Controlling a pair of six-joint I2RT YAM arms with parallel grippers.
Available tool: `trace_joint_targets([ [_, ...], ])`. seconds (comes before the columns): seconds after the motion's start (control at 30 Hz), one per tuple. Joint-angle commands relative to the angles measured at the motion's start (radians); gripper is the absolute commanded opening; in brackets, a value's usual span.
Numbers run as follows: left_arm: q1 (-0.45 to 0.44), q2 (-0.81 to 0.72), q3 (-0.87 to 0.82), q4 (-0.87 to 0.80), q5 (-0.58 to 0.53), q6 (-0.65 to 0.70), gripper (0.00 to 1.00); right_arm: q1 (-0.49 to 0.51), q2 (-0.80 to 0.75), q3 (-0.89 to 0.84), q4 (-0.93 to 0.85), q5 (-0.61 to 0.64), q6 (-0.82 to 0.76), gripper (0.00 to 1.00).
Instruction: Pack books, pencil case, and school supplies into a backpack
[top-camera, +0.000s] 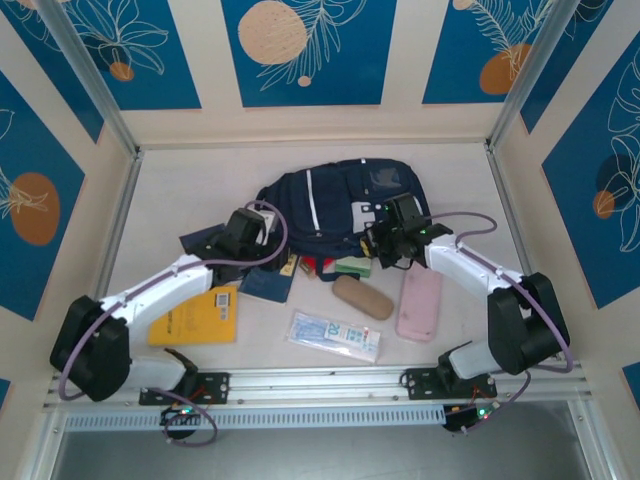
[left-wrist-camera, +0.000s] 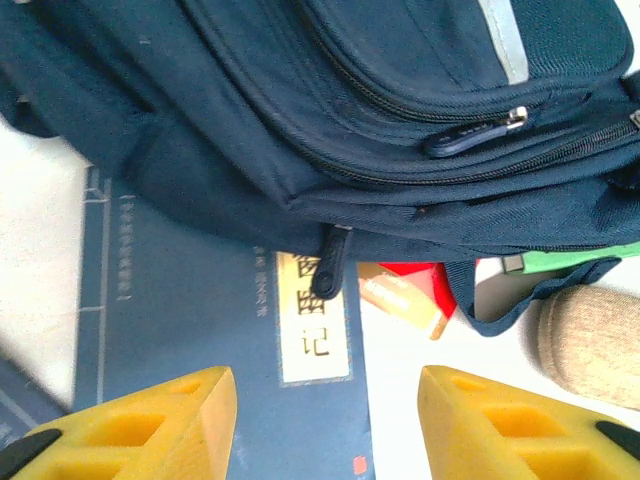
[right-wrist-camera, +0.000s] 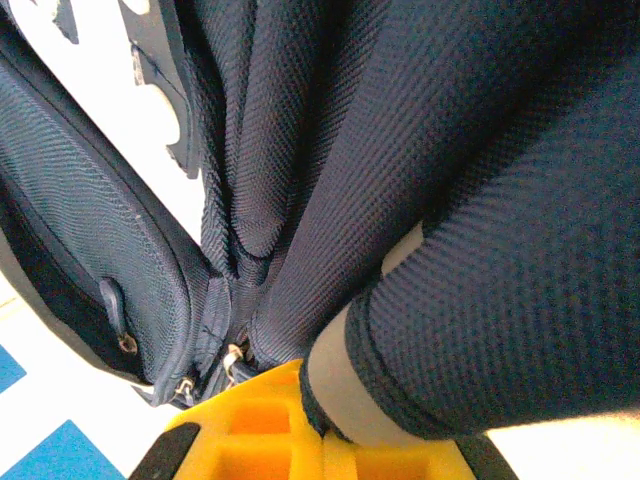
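Room: cream walls (top-camera: 403, 60) with blue leaf-print panels (top-camera: 330, 80); metal posts (top-camera: 90, 80) at the rear corners.
Tabletop (top-camera: 200, 190): pale and matte, with a metal rail (top-camera: 330, 378) along its near edge.
Backpack (top-camera: 335, 205): lies at mid-rear of the tabletop.
Navy book (left-wrist-camera: 200, 300): partly under the backpack's near-left edge.
Yellow book (top-camera: 195, 318): near left, flat.
Packet (top-camera: 335, 335): near centre.
Left gripper (left-wrist-camera: 327, 425): jaws released over the navy book.
Right gripper (right-wrist-camera: 320, 440): jaws clenched on backpack fabric.

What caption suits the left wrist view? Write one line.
Left gripper, open, hovers over a navy book lying partly under the backpack.
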Motion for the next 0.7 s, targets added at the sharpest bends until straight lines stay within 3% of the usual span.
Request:
trace_joint_targets([
  [0.0,0.001,0.053,0.068,0.008,0.084,0.051,0.5,-0.028,-0.041,0.024,0.025,-0.073,-0.019,0.0],
  [0.3,-0.003,0.199,0.13,0.034,0.14,0.101,0.46,-0.08,-0.08,-0.008,0.059,-0.143,-0.008,0.0],
  [0.67,-0.01,0.315,0.152,0.119,0.131,0.106,0.47,-0.09,-0.086,-0.011,0.078,-0.188,0.005,0.0],
])
